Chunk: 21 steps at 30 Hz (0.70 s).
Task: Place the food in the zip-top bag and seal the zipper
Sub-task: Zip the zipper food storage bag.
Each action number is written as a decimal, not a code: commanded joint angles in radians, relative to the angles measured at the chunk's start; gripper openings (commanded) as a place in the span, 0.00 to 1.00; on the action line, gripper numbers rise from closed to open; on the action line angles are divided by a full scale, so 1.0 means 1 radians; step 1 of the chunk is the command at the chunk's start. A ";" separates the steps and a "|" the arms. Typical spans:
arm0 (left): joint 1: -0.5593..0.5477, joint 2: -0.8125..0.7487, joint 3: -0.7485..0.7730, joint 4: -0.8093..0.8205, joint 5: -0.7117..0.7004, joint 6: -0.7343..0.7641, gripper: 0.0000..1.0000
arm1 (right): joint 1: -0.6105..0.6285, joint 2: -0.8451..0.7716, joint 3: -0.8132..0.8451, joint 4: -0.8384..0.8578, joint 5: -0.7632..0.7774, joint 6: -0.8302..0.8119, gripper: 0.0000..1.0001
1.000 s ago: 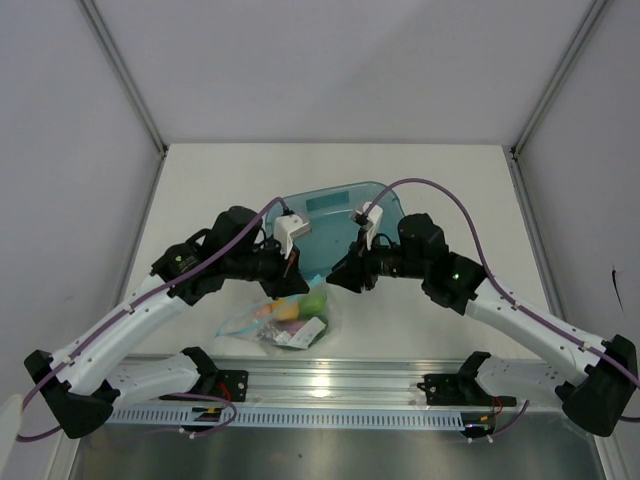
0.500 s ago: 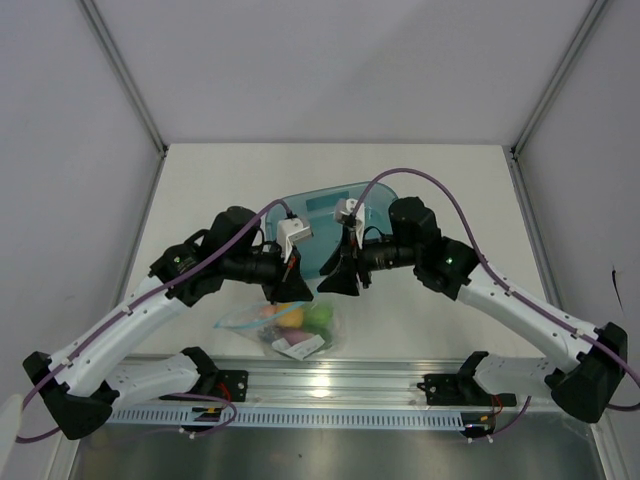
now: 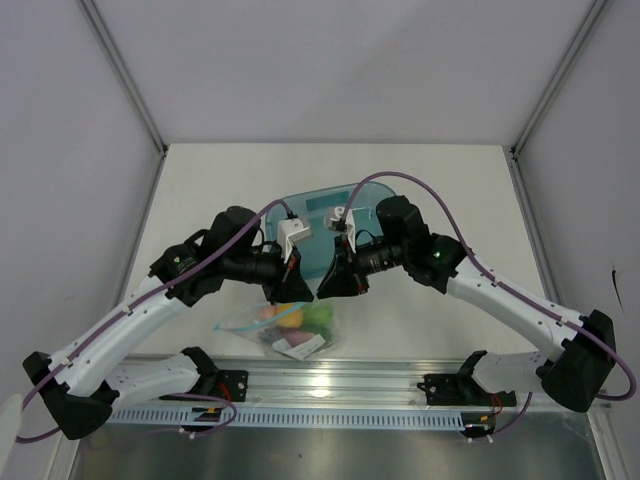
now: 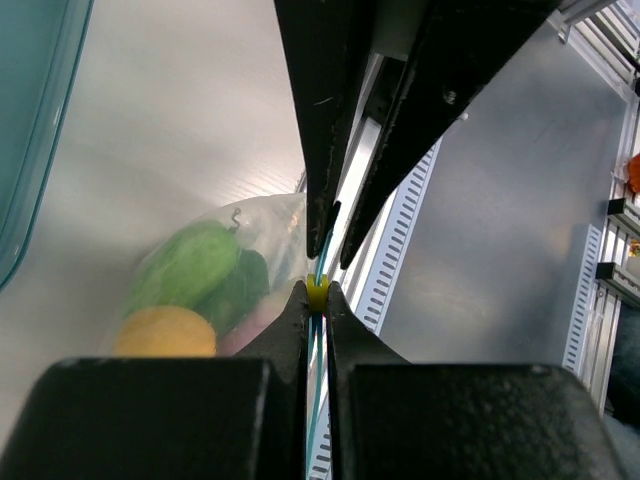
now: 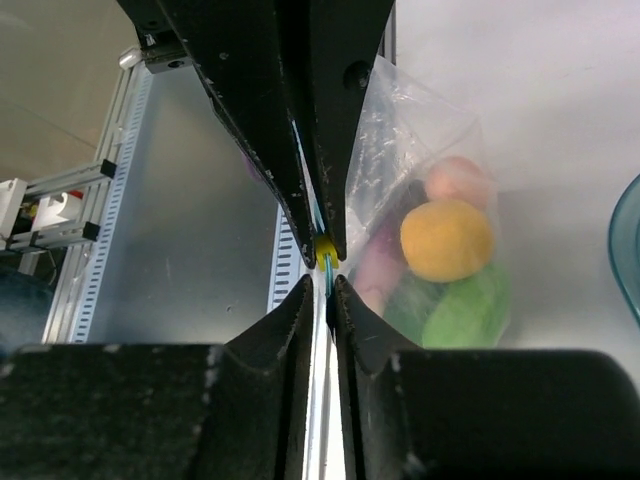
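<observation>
- The right gripper (image 3: 325, 288) has shifted only a little over the last second; it was already close beside the left gripper (image 3: 284, 292) and now sits tip to tip with it above the bag (image 3: 285, 325)
- The left gripper has stayed clamped on the zipper (image 4: 322, 250), with a small yellow bit at its fingertips
- The right fingers (image 5: 300, 310) have narrowed to a slim gap with the teal strip running through it; I cannot tell whether they pinch it yet
- The bag has stayed on the table (image 3: 220, 190) just below the two grippers, near the front edge, and its mouth edge is lifted between them
- The food (image 5: 446, 240) is inside the bag: an orange ball, green pieces and something pink and purple show through the plastic
- Judged from this, loading is done and sealing is the step in hand; with both grippers on one spot of the strip, a slide along it looks like the next need
- The tray (image 3: 350, 200) lies behind the grippers, clear of the bag
- The table is pale and matte, with a metal rail (image 3: 320, 385) along the near edge, plain light walls and slim metal struts around it
</observation>
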 commanded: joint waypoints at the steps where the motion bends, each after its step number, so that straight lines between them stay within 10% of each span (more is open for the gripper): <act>1: -0.004 -0.010 0.003 0.044 0.036 0.019 0.01 | 0.004 0.016 0.028 0.034 -0.057 0.015 0.16; 7: -0.004 -0.006 0.008 0.047 0.037 0.019 0.01 | 0.011 0.041 0.039 0.033 -0.069 0.011 0.16; 10: -0.004 -0.007 0.008 0.044 0.037 0.019 0.00 | 0.016 0.045 0.042 0.040 -0.042 0.028 0.00; 21: -0.004 0.007 0.000 0.021 -0.035 -0.010 0.01 | 0.088 -0.012 -0.005 0.137 0.591 0.222 0.00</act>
